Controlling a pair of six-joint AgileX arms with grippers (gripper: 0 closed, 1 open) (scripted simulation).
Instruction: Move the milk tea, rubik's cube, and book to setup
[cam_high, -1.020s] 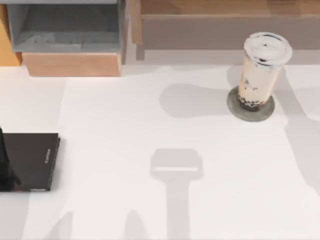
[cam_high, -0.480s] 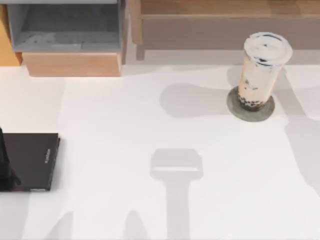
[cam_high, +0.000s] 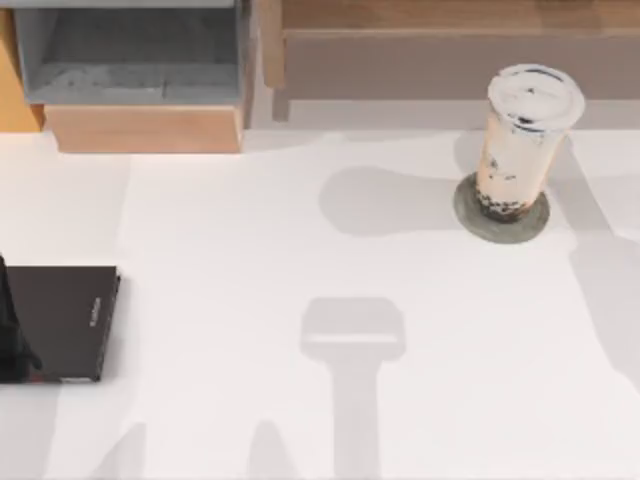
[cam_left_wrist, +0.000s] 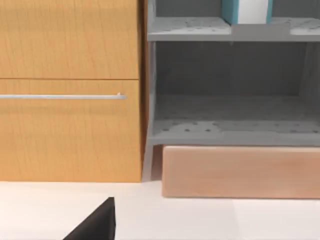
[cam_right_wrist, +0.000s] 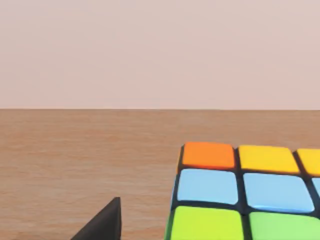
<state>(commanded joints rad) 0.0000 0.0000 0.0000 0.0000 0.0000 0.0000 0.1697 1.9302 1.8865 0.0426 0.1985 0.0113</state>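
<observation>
Top view: milk tea (cam_high: 528, 140) is stood on grey disc (cam_high: 501, 210), upper right.
Left wrist view: teal-and-white box is shelved, upper right.
Right wrist view: rubik's cube (cam_right_wrist: 245, 192) is seen lower right.
Jaws: cannot be told.

black book (cam_high: 60, 322), small pale cover lettering, unreadable

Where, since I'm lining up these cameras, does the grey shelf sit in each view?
Top view: the grey shelf is at the upper left, behind the table.
Left wrist view: seen head-on, beside an orange-wood cabinet.
Right wrist view: this camera faces the rubik's cube on wood instead.
Shared landmark: the pale wooden block at the shelf's foot.
</observation>
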